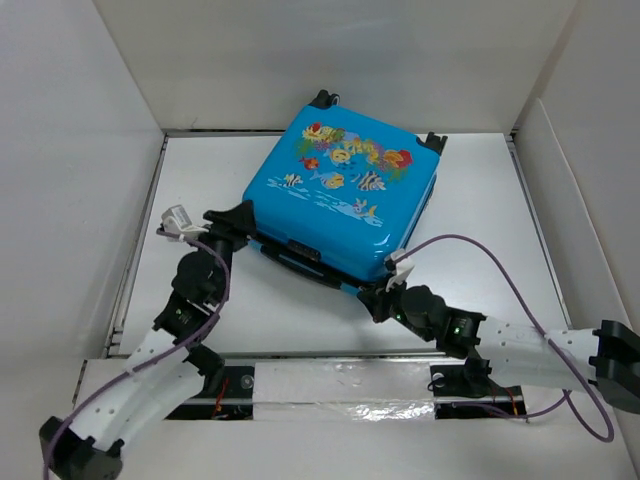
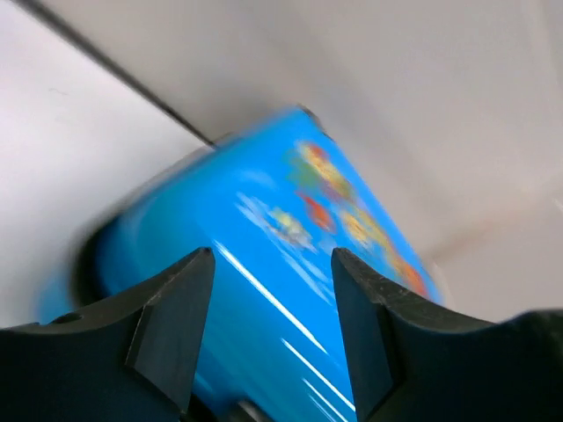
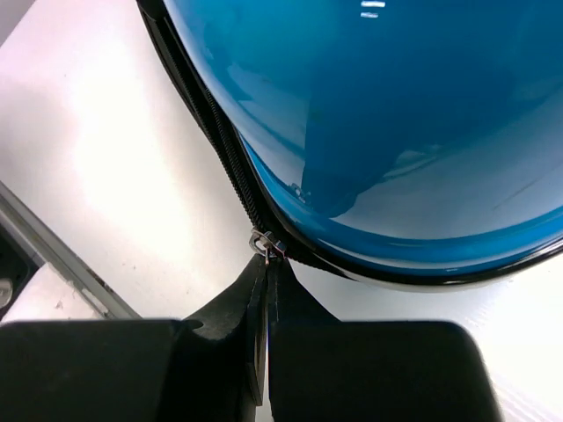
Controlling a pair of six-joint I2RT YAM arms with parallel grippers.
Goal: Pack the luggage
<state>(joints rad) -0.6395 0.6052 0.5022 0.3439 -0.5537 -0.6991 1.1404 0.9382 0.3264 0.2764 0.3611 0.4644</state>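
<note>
right gripper (image 3: 266,264) pinching zipper pull (image 3: 260,242) at near corner of suitcase (image 1: 340,195); left gripper (image 2: 273,264) open, empty, by left corner.

luggage (image 2: 290,264), left wrist view: smeared by motion blur; print shows only as coloured blotches; near end cut by bottom edge.
luggage, right wrist view: one corner only; rest cut by top and right edges.
zipper pull (image 3: 261,243): tiny, mostly buried between the right gripper's (image 3: 264,268) pressed-together fingers.

no text, label, brand or number can be read in any view; the luggage (image 1: 340,195) lid carries only fish and coral pictures.
</note>
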